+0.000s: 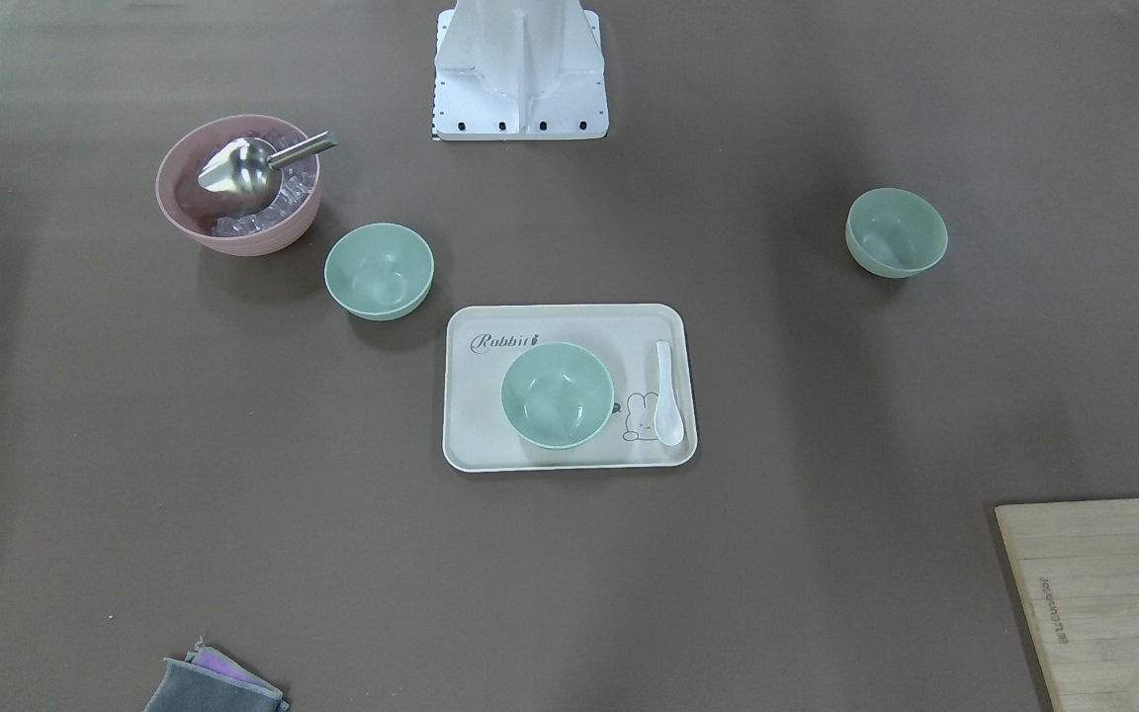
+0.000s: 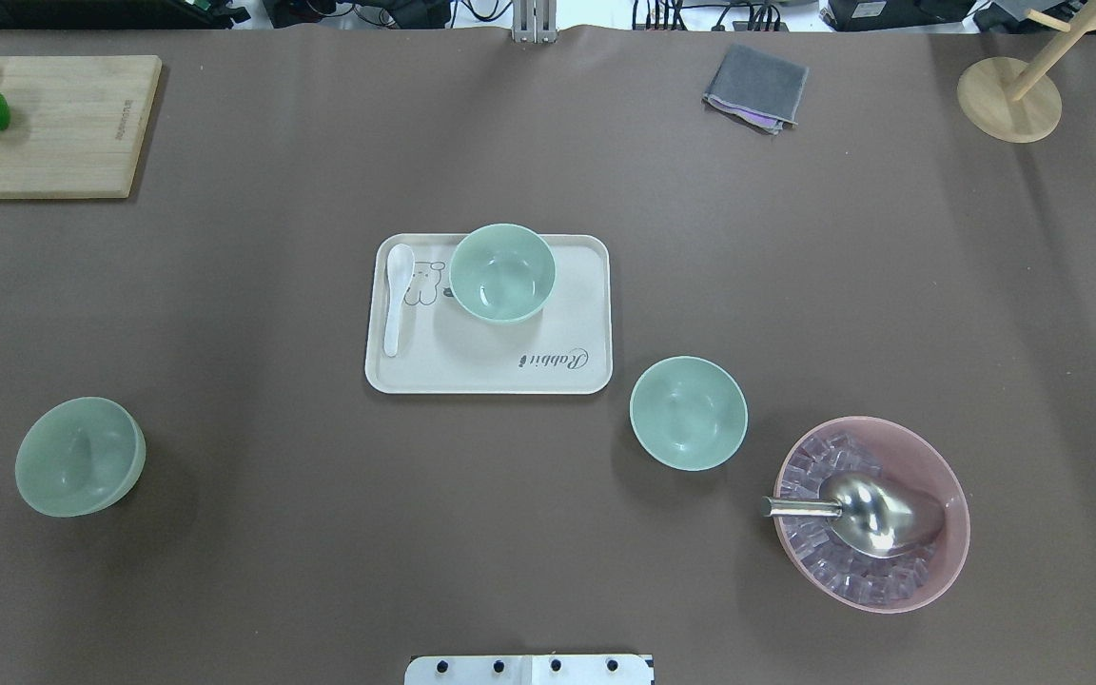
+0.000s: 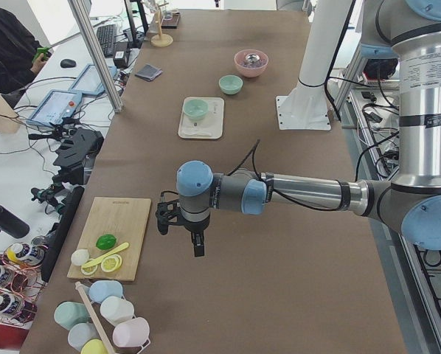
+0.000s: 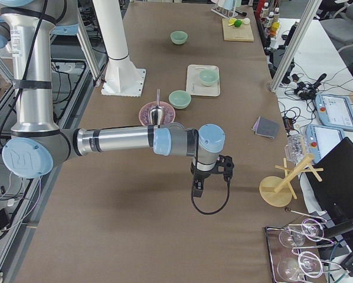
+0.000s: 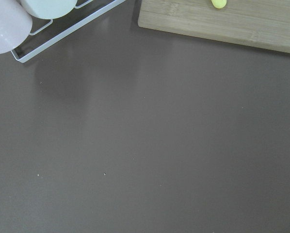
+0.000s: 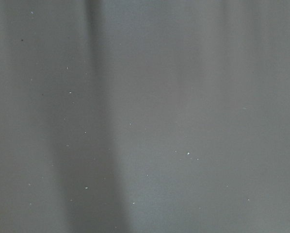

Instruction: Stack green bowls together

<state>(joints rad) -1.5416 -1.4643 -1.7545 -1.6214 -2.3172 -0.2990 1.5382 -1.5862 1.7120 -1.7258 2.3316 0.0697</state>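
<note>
Nothing stacked yet: three small round mint-green plastic bowls [image 2: 501, 273] [image 2: 688, 413] [image 2: 80, 457] stand well apart, while left gripper [image 3: 196, 245] and right gripper [image 4: 198, 190] hang far off (whether open or closed cannot be told).

Three pale green bowls [image 2: 502, 273] sit apart, unstacked.

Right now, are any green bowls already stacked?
No: one green bowl sits on the tray, a second bowl beside the pink bowl, a third bowl alone.

Soft, even overhead light; fixed views sharp. Faint shadow bands cross the table [image 2: 320, 571]; metal scoop [image 2: 876, 514] glints. Right wrist view hazy grey.
</note>
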